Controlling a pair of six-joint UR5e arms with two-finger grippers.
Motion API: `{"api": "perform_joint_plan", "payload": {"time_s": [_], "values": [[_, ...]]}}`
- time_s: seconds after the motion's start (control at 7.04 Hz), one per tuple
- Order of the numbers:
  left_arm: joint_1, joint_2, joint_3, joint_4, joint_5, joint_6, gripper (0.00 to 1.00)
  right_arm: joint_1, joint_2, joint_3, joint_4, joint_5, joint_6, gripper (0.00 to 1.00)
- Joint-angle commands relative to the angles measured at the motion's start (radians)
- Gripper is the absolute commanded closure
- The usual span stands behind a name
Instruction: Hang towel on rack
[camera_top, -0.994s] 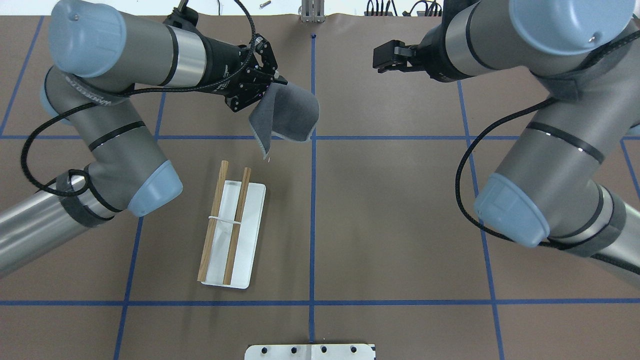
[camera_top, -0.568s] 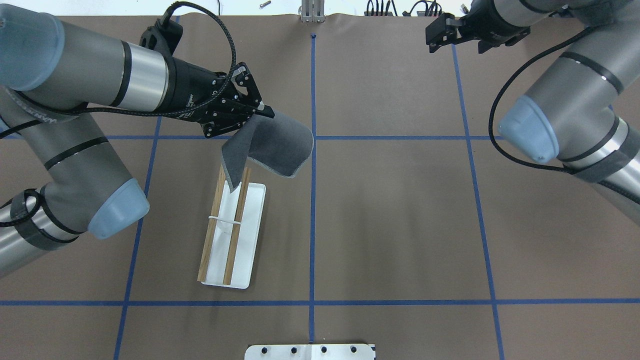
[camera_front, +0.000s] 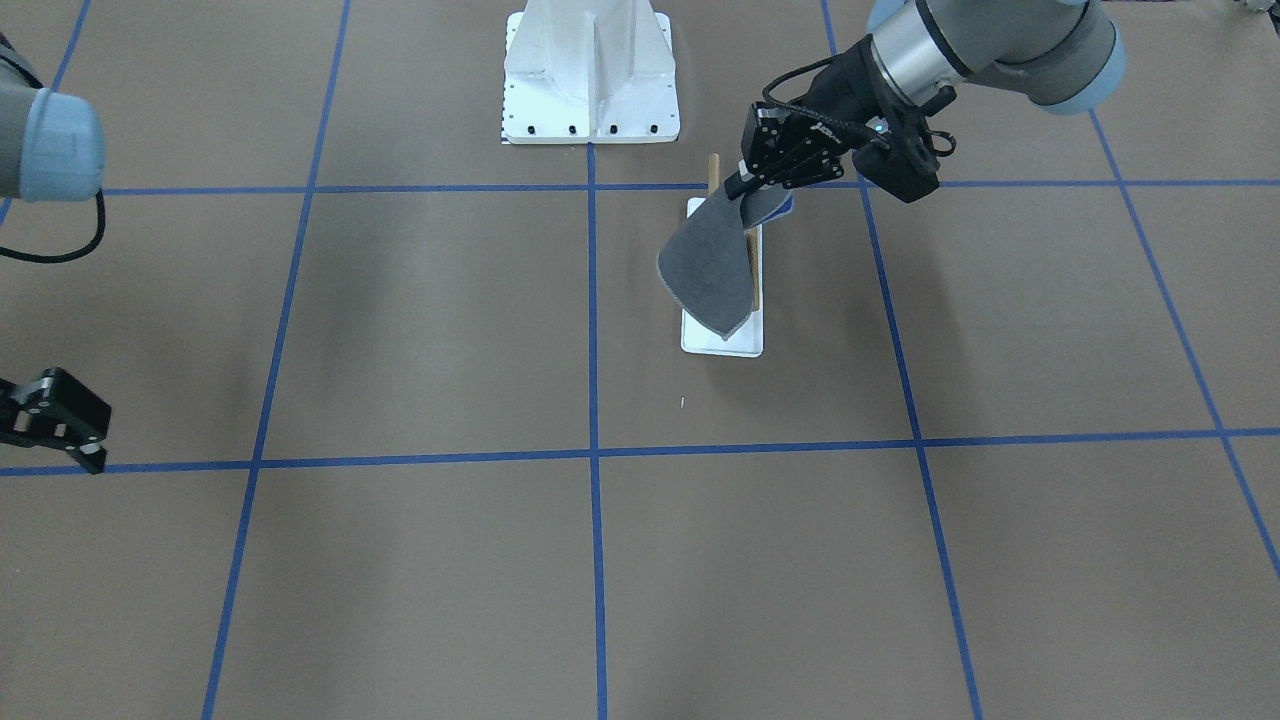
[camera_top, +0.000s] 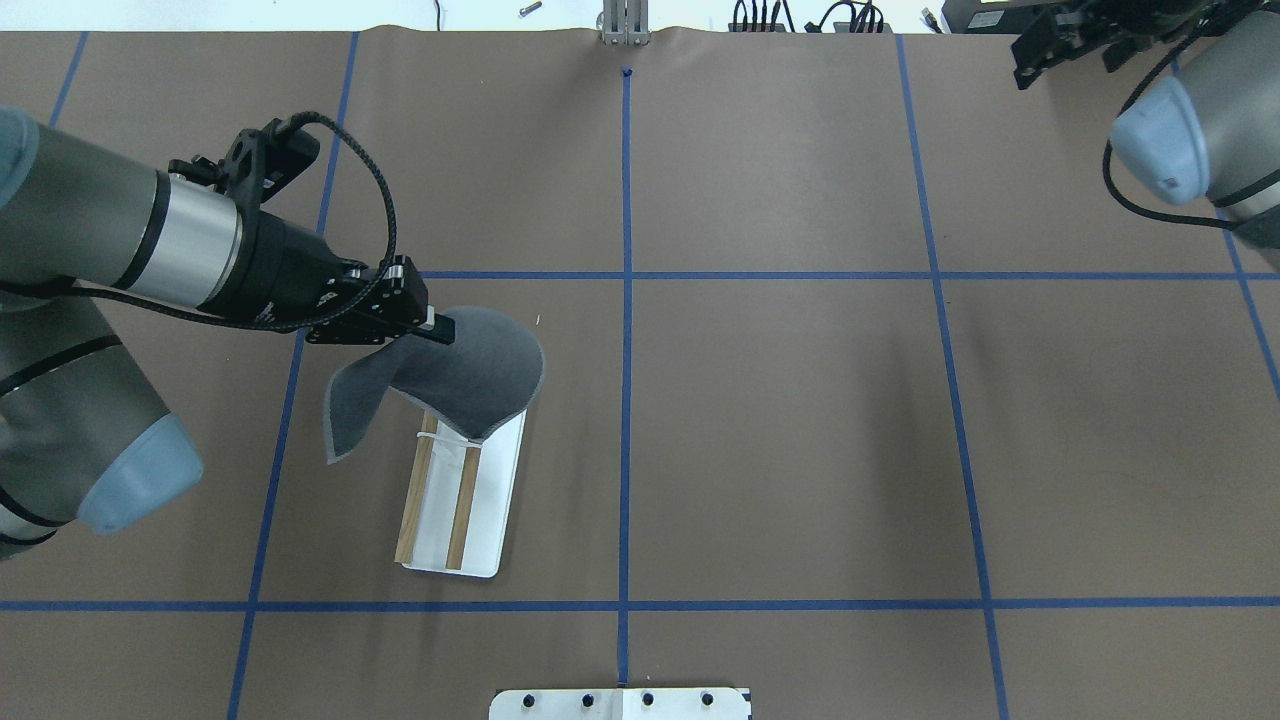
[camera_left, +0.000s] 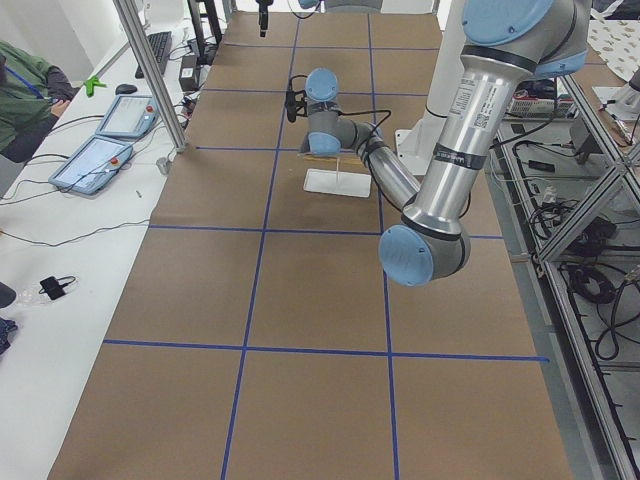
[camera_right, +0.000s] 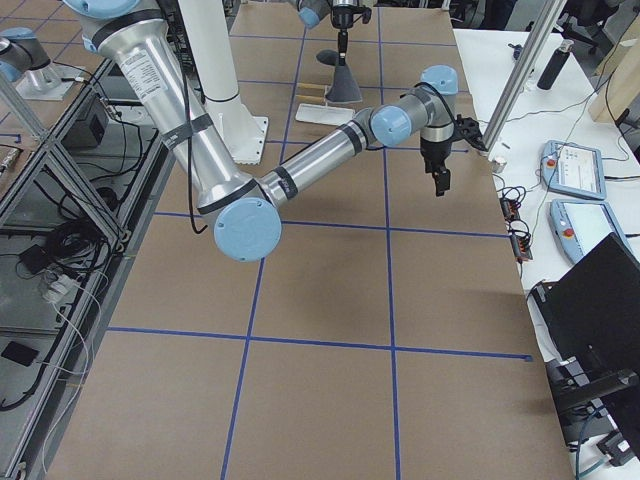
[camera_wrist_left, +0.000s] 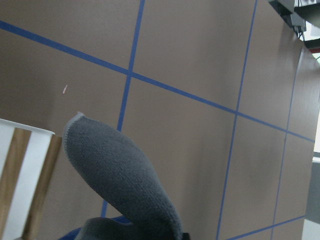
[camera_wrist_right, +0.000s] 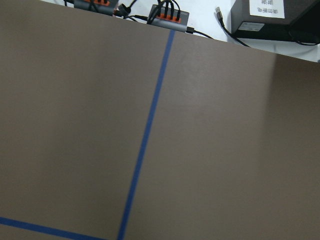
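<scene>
My left gripper (camera_top: 440, 328) is shut on a corner of the dark grey towel (camera_top: 470, 385) and holds it above the rack's far end. The towel hangs down and covers the far part of the two wooden dowels (camera_top: 462, 505); whether it touches them I cannot tell. The rack (camera_top: 500, 500) stands on its white base plate left of the centre line. From the front I see the left gripper (camera_front: 745, 185), the towel (camera_front: 705, 265) and the base plate (camera_front: 722, 342). The left wrist view shows the towel (camera_wrist_left: 115, 185) beside a dowel (camera_wrist_left: 42, 190). My right gripper (camera_top: 1025, 60) is open and empty at the far right corner, also seen from the front (camera_front: 100, 438).
A large white bolted pedestal (camera_front: 590, 70) stands at the robot's edge of the table. Blue tape lines (camera_top: 626, 400) grid the brown table. Cables and boxes (camera_wrist_right: 170, 15) lie beyond the far edge.
My left gripper has carried the towel towards the robot, from beyond the rack to over its far end. My right arm has pulled back to the far right corner.
</scene>
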Motion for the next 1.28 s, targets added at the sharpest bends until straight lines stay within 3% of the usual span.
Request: {"api": "perform_joint_plan", "payload": {"time_s": [0.0, 0.71, 0.85, 0.99, 1.14], "values": [[0.027, 0.050, 0.014, 0.003, 0.001, 0.214, 1.00, 0.099, -0.050, -0.048, -0.008, 0.022, -0.203, 0.00], [0.071, 0.039, 0.077, 0.003, 0.070, 0.272, 1.00, 0.125, -0.064, -0.068, -0.005, 0.022, -0.219, 0.00], [0.071, 0.036, 0.079, 0.003, 0.070, 0.272, 0.86, 0.125, -0.064, -0.068, -0.005, 0.027, -0.217, 0.00], [0.071, 0.033, 0.090, 0.003, 0.071, 0.276, 0.60, 0.125, -0.064, -0.068, -0.006, 0.027, -0.217, 0.00], [0.068, 0.034, 0.093, 0.003, 0.072, 0.331, 0.27, 0.125, -0.064, -0.068, -0.006, 0.027, -0.217, 0.00]]}}
